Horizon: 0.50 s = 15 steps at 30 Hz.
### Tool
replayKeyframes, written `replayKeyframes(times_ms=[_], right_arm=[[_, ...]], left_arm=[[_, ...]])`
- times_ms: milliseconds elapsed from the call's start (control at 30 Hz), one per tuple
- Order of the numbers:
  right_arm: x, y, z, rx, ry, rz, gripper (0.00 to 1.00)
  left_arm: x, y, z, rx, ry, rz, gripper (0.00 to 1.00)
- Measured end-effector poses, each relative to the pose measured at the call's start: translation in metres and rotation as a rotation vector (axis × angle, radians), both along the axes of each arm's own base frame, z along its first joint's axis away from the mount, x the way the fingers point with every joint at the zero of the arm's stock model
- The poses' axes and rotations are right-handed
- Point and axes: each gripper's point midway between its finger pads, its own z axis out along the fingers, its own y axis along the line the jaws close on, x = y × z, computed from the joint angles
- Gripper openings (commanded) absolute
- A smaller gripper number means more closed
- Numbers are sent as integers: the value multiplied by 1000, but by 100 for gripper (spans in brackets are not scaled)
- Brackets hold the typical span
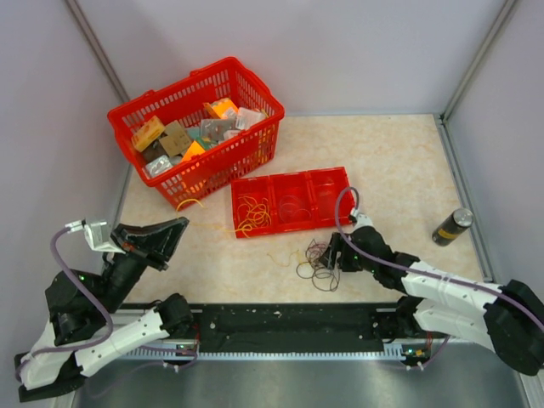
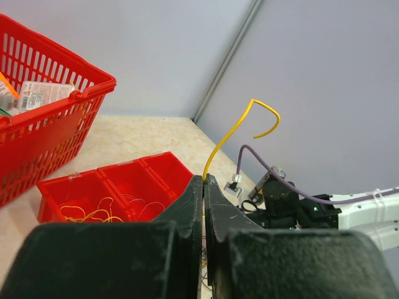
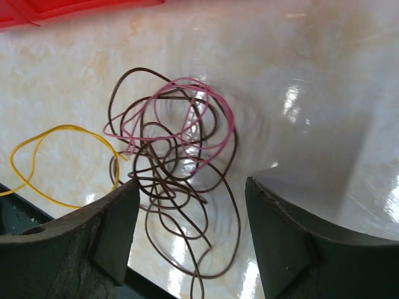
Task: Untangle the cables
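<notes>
Right fingers (image 3: 75, 249) flank cables (image 3: 168, 168) near table (image 3: 324, 75) edge

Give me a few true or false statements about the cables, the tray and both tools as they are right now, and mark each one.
1. The left tool is shut on a yellow cable. True.
2. The right tool grips the brown and pink tangle. False: it is open over the tangle, which lies on the table.
3. More yellow cables lie in the red tray's left compartment. True.
4. The red basket is empty. False: it holds packets.
5. The dark can stands in the tray. False: it stands on the table, right of the tray.
</notes>
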Motion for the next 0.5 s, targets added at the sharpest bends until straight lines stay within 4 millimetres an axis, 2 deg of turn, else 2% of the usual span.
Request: replayKeyframes(times_ms=[33, 167, 233, 333, 433, 500], right_arm=[[2, 4, 0, 8, -3, 3, 66], [6, 18, -2, 11, -13, 10, 48], [9, 18, -5, -3, -18, -18, 29], [14, 6, -12, -37, -9, -111, 12], [16, -11, -15, -55, -9, -216, 1], [15, -24, -15, -54, -17, -285, 0]], left_arm=[[-1, -1, 0, -4, 2, -6, 0], [-3, -3, 1, -16, 8, -26, 0], [-4, -4, 1, -21, 11, -31, 0], [-3, -4, 1, -21, 11, -30, 0], [-3, -1, 1, -14, 12, -19, 0], [-3, 4, 2, -3, 10, -3, 0]])
